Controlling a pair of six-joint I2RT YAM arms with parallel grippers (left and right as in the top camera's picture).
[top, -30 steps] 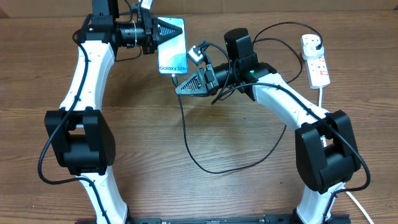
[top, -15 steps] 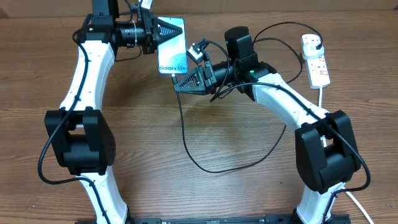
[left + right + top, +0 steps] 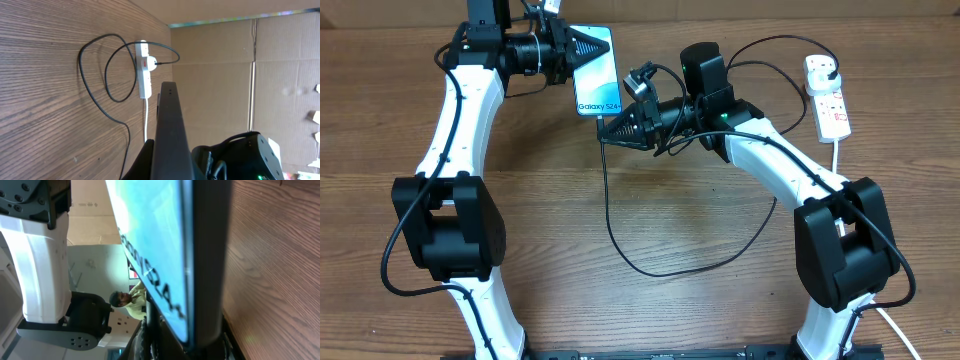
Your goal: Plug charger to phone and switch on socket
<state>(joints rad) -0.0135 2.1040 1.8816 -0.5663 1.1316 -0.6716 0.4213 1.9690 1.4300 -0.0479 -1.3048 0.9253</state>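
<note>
left tool point(image 3: 582, 47) grips phone point(image 3: 598, 80), long axis near-far; right tool point(image 3: 607, 128) clenches charger point(image 3: 606, 200) by near end.

Phone point(image 3: 597, 75): pale blue-white screen w/ dark lettering, black edges; charger point(image 3: 670, 275) cable black, plug in right hand grey. Socket point(image 3: 828, 100) white w/ red switch marks and a white cord; counter point(image 3: 620, 320) mid-brown w/ fine wood-grain streaks. Left arm point(image 3: 460, 110) & right arm point(image 3: 780, 160) white w/ black joints, left hand point(image 3: 582, 47) & right hand point(image 3: 610, 130) black, small green light on right arm; wall point(image 3: 280, 75) behind is plain tan cardboard.
</note>
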